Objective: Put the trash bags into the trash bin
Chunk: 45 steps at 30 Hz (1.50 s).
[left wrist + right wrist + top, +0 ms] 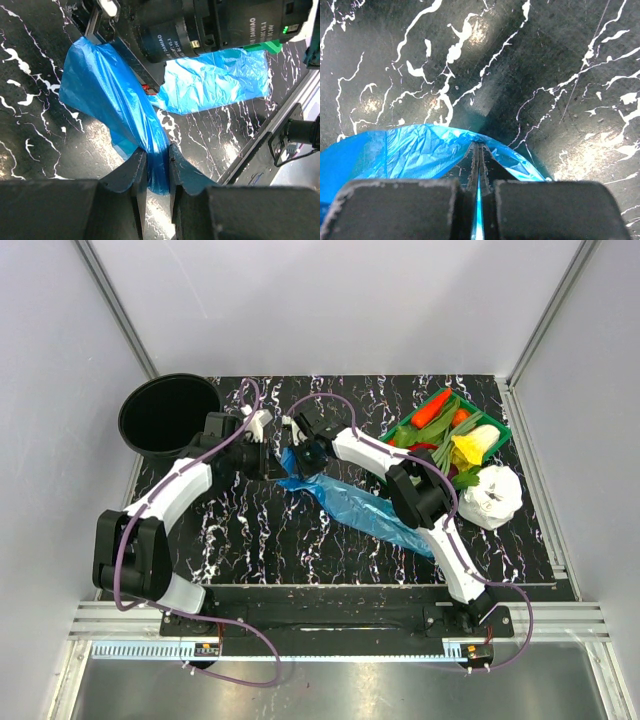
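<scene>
Your left gripper [155, 162] pinches a fold of the blue trash bag [350, 502], and your right gripper [479, 167] is clamped thin on its edge. The bag lies mid-table [250, 540], trailing toward 4 o'clock. The trash bin [168, 415] stands at 10 o'clock.

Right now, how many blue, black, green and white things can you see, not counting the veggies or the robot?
Blue: 1, the bag
Black: 1, the bin
Green: 1, the tray
White: 1, the lump
Total: 4
</scene>
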Available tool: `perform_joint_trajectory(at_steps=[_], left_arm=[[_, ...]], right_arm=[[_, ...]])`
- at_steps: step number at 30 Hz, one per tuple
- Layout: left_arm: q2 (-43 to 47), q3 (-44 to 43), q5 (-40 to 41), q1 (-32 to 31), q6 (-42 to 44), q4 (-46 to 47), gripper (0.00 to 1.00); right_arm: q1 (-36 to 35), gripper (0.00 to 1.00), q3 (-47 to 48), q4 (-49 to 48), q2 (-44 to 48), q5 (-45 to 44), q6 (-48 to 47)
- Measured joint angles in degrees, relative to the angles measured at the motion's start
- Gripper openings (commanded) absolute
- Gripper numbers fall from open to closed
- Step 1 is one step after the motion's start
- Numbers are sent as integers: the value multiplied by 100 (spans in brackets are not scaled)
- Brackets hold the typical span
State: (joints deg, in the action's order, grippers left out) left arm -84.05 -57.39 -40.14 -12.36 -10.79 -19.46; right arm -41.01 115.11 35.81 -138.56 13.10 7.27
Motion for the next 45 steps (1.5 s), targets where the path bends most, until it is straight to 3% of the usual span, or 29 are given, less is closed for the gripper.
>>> perform_joint_trajectory(at_steps=[25, 36, 39, 40, 44, 45], left_arm=[[413, -855, 31, 485, 807, -1167, 0], [887, -1342, -673, 684, 1102, -1019, 0], [883, -1340, -859, 737, 1257, -1049, 0], [883, -1340, -933, 737, 1331, -1064, 0], [857, -1340, -1152, 728, 1690, -1176, 0], [833, -1340, -1182, 726, 1738, -1198, 0]], right_arm=[[-284, 0, 9, -197, 0, -503, -411], [-442, 0, -221, -382, 120, -896, -758], [-396, 17, -774, -883, 385, -756, -817], [-350, 31, -1012, -1082, 498, -629, -831], [-83, 60, -1714, -1228, 973, -48, -874], [20, 62, -1803, -1158, 1056, 59, -892]])
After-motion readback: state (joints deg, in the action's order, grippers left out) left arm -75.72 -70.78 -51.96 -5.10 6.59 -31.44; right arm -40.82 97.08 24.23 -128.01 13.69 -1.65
